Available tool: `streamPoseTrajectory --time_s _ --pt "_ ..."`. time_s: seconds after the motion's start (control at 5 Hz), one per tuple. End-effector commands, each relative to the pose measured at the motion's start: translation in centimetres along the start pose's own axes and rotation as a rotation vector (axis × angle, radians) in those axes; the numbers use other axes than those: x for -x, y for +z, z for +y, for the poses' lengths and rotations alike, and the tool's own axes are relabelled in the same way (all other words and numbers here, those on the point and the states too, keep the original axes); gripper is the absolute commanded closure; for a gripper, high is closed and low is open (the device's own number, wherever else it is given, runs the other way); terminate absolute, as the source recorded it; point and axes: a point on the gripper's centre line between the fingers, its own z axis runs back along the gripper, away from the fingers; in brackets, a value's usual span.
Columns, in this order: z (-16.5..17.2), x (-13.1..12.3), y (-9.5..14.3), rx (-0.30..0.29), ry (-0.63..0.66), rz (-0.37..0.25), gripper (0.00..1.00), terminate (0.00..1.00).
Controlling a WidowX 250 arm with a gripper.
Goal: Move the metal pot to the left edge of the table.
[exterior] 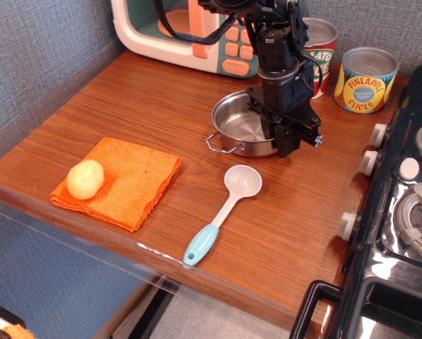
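- Ladle (225, 212) lies nearest the front edge of the desk (161, 113), blue handle toward me, clear of any leftward path.
- Orange cloth (119, 180) with a yellowish round fruit (85, 178) on it fills the front-left, about where a straight slide would end.
- Metal pot (241, 132) sits mid-desk, right of centre, well short of the left edge.
- Claw (281, 138) is clamped on the pot's right rim, one finger inside, one outside, I'd guess to drag rather than lift.
- Tin cans (366, 79) and toy microwave (190, 28) stand behind.
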Motion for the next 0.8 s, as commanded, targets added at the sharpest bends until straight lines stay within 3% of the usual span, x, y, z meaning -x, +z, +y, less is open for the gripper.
streamPoseTrajectory --time_s 0.0,0.2,0.4,0.6 --pt "0.6 -2.6 7.0 -0.121 0.023 -0.149 1.0 0.0" --pt "2.7 -1.9 12.6 -0.249 0.118 -0.253 1.0 0.0" --pt "5.8 1.6 16.7 -0.312 0.242 -0.275 1.0 0.0" --pt "8.9 5.9 16.8 -0.365 0.338 -0.207 1.0 0.0"
